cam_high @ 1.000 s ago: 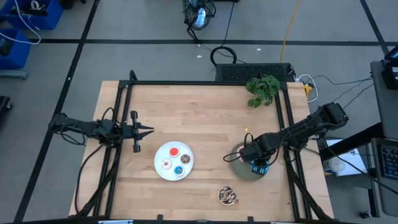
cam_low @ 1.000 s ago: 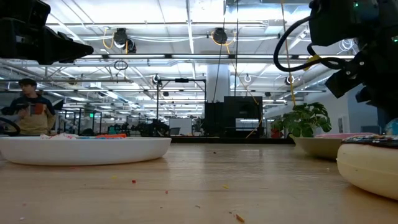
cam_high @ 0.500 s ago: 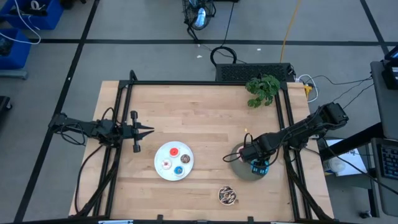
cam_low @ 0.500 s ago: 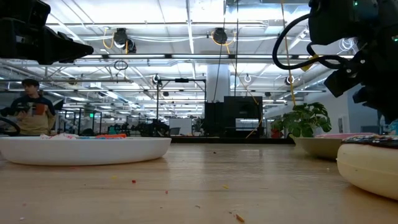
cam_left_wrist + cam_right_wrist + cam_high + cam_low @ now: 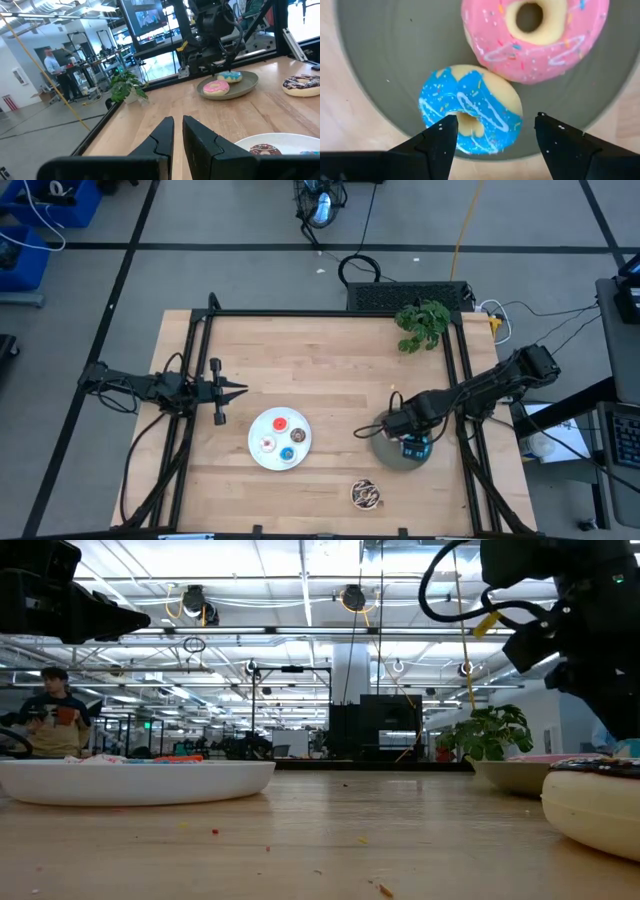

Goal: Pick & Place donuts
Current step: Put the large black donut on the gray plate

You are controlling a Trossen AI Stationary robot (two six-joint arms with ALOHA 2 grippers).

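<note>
Two glossy iced donuts (image 5: 470, 112) fill the grey plate (image 5: 385, 60); right claw (image 5: 492, 137) spread open above.

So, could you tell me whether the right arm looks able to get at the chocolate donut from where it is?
Probably yes: the chocolate donut lies alone on bare wood beside the grey plate, with nothing between it and the open right hand.

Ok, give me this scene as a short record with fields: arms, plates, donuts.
left gripper: shut, idle left of the white plate
right gripper: open, over the blue donut
grey plate: holds the blue donut and the pink donut, the two touching
white plate: four tiny donuts
chocolate donut: on bare table, off both plates
</note>
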